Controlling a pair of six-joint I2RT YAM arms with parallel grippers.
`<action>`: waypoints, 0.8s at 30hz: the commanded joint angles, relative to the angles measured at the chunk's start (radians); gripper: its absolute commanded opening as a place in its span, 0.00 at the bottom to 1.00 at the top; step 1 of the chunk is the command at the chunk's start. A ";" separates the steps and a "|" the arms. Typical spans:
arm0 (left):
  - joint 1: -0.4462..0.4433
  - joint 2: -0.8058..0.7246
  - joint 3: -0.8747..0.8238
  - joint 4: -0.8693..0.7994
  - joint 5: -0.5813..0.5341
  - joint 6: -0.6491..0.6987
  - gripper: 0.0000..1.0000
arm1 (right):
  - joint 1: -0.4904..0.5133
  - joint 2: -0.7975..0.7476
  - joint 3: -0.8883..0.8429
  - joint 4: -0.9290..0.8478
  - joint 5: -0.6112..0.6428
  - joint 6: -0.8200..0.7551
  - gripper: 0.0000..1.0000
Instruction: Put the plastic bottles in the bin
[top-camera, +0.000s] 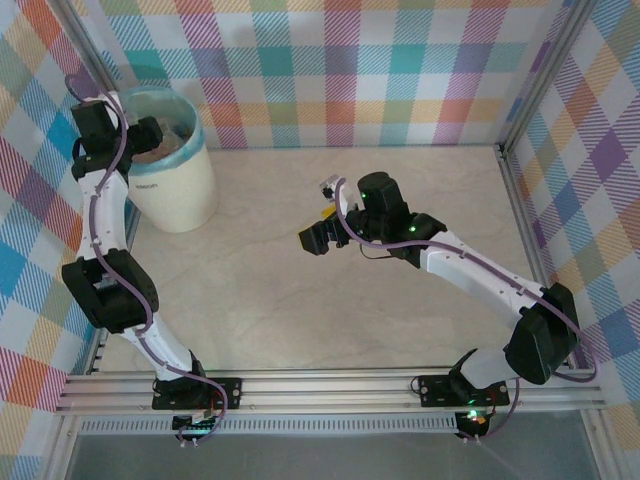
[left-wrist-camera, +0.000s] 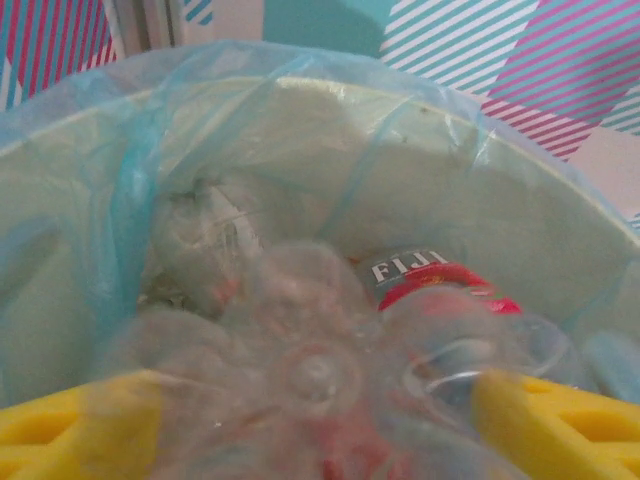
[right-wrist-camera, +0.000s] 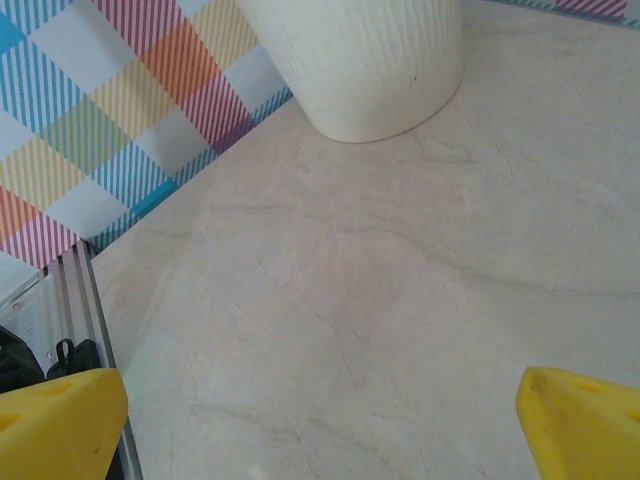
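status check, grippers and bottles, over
Left gripper is letting go of a clear bottle over the bin, other bottles inside. Right gripper open above the table. Nothing in the way.

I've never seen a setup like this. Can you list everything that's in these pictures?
bin: one, cream-white, teal liner, table's far-left corner
plastic bottles: several, mostly clear, one red-labelled, inside the bin
table: one, pale marble, under everything
walls: three, multicoloured plaid, around the table
rails: a few, grey metal, near edge
left gripper: one, yellow fingers, over the bin, blurred clear bottle between them
right gripper: one, yellow fingers, open, above the table
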 joint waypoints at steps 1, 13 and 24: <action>-0.007 -0.022 0.115 -0.060 -0.011 -0.037 0.85 | 0.006 0.007 0.030 0.001 -0.024 0.016 1.00; -0.008 0.083 0.419 -0.287 -0.057 -0.157 0.48 | 0.006 0.021 0.032 0.011 -0.033 0.027 1.00; -0.019 0.120 0.261 -0.422 -0.016 -0.125 0.01 | 0.006 0.008 0.012 -0.006 -0.021 0.018 1.00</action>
